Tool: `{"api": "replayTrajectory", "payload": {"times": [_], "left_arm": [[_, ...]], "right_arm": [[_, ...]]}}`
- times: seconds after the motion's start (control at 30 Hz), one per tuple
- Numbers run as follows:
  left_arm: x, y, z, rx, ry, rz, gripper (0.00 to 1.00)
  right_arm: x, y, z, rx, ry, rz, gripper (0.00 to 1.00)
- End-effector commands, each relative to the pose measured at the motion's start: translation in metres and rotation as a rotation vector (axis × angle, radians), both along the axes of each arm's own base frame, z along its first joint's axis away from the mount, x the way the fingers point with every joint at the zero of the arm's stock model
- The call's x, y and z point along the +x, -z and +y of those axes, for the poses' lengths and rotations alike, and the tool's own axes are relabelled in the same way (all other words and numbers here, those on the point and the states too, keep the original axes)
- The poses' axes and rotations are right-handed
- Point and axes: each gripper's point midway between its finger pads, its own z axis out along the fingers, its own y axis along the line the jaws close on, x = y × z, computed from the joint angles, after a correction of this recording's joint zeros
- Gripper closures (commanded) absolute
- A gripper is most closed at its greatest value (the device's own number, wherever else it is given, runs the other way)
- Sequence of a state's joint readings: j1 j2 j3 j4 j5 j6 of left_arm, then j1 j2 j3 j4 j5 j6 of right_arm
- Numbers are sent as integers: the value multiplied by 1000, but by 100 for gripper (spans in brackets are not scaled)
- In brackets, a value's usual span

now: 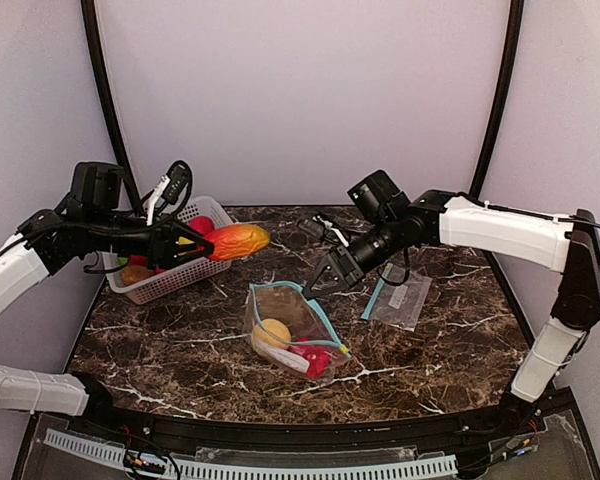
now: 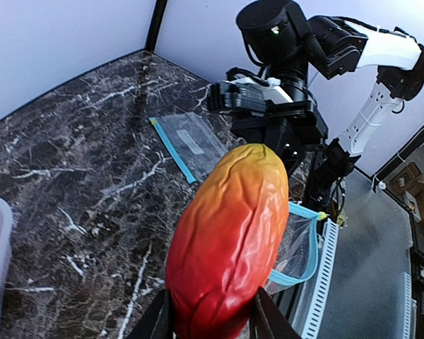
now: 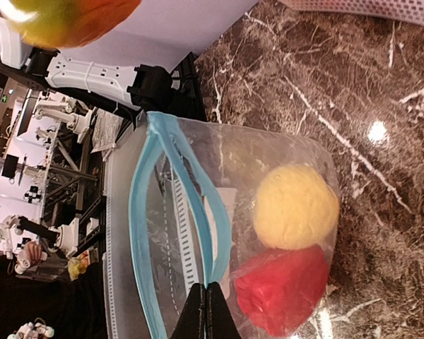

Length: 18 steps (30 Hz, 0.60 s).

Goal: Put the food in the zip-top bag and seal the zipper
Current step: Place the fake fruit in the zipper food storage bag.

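An oblong piece of food [image 1: 238, 241], red fading to orange and yellow, hangs in the air beside the basket, and my left gripper [image 1: 196, 246] is shut on its red end. In the left wrist view this food [image 2: 230, 240] fills the middle, with a dark finger on either side. The clear zip-top bag [image 1: 288, 318] sits mid-table, its blue zipper mouth [image 3: 152, 212] held open. My right gripper [image 1: 323, 284] is shut on the bag's blue rim [image 3: 215, 244]. Inside lie a yellow ball [image 3: 297, 206] and a red piece [image 3: 283, 289].
A white lattice basket [image 1: 175, 281] at the left holds more red and orange food [image 1: 200, 224]. A second, flat zip bag [image 1: 400, 297] lies right of the open one. The table's front edge is near the bag.
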<state>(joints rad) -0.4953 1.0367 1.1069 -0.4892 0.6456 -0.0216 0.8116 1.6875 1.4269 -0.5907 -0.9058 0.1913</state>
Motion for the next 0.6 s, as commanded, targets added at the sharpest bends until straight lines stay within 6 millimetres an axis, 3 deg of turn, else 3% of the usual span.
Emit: {"api": "replayTrajectory", "payload": {"times": [0.0,0.2,0.3,0.57], "left_arm": [[-31,22,-16,-25,73,108,66],[-55,51,-49,28,211,178,66],[-58,57,-59,76,264,196,67],[-49,72,-51,312,290,168,67]], "right_arm": [[-9,33,2,-13,-69,75,100],[-3,58,6,-33,-95,89,100],[0,65,5,-49,-93,86,100],[2,65,-1,-84,-93,46,100]]}}
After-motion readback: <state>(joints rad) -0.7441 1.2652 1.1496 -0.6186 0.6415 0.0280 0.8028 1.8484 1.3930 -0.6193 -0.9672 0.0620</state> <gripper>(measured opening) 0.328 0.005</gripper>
